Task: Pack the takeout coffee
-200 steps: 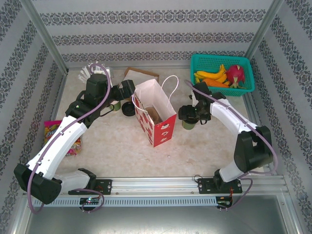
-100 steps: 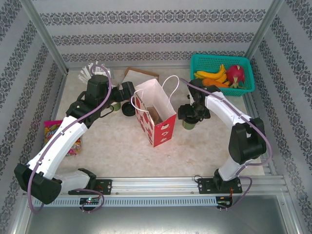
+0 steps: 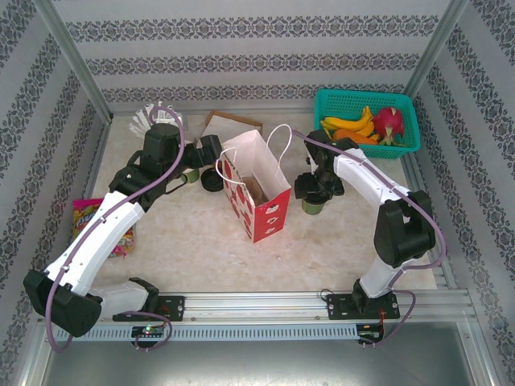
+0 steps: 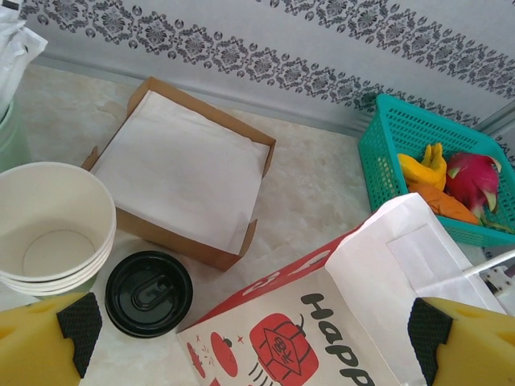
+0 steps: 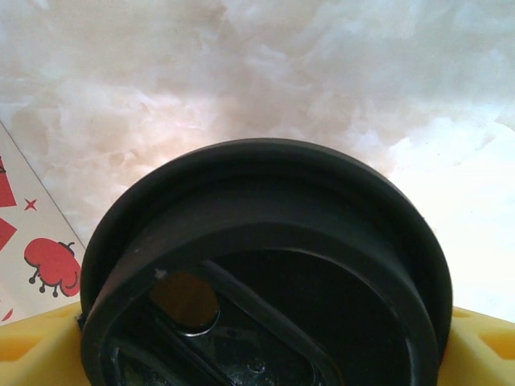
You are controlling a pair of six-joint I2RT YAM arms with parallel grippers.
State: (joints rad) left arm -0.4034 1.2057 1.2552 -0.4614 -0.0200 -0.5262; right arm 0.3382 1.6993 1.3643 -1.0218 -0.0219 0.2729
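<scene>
The takeout coffee (image 3: pixel 311 206), a small green cup with a black lid (image 5: pixel 265 265), stands on the table just right of the paper bag (image 3: pixel 256 189). My right gripper (image 3: pixel 315 191) comes down over it. Its yellow fingers (image 5: pixel 32 346) sit tight against both sides of the cup under the lid's rim. The red and white bag stands upright with its mouth open. My left gripper (image 3: pixel 214 149) hovers at the bag's back left corner, wide open and holding nothing.
A loose black lid (image 4: pixel 149 292), a stack of lidless cups (image 4: pixel 52 225) and a cardboard tray of napkins (image 4: pixel 181 173) lie left of the bag. A teal fruit basket (image 3: pixel 366 121) stands at the back right. A candy packet (image 3: pixel 88 213) lies at the left edge.
My right arm's elbow has swung inward and its fingers have narrowed onto the coffee cup, which stays on the table. The left arm has hardly moved.
</scene>
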